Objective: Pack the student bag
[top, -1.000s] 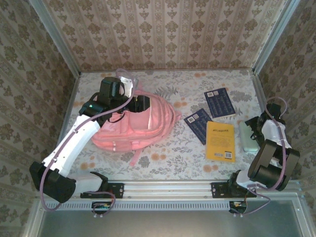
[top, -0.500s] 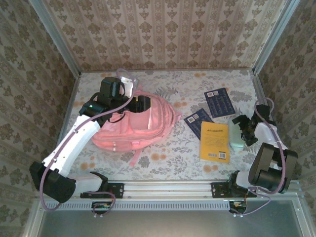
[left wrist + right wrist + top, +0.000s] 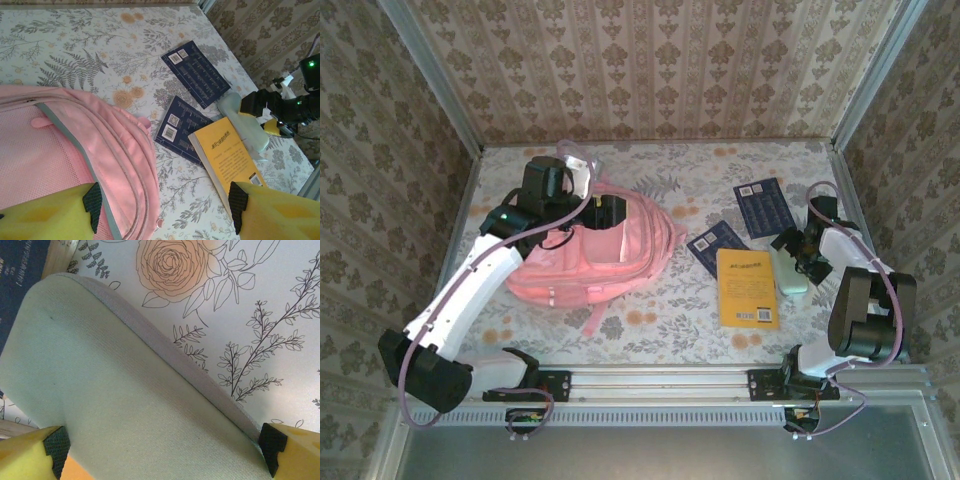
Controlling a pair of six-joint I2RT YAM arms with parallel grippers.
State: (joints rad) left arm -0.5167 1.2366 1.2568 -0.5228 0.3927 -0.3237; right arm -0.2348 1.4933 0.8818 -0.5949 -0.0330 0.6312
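The student bag (image 3: 590, 262) is a big pink backpack lying left of centre, its mouth open with pink mesh lining showing inside (image 3: 30, 150). My left gripper (image 3: 600, 208) hovers at that mouth, open; one finger is over the lining and the other is out past the bag's rim, with nothing between them (image 3: 165, 205). A pale green pencil case (image 3: 788, 272) lies on the right beside a yellow book (image 3: 748, 288). My right gripper (image 3: 798, 252) is open wide and straddles the case (image 3: 140, 405), whose edges reach both pads.
Two dark blue booklets lie right of centre: one (image 3: 765, 207) near the back, the other (image 3: 712, 243) partly under the yellow book (image 3: 230, 157). Patterned walls enclose the floral table (image 3: 720, 170) on three sides. The right wall is close behind the right arm.
The right gripper swung left and toward the back, sliding the green case against the yellow book. The book shifted left over a blue booklet. The left arm and bag stayed put.
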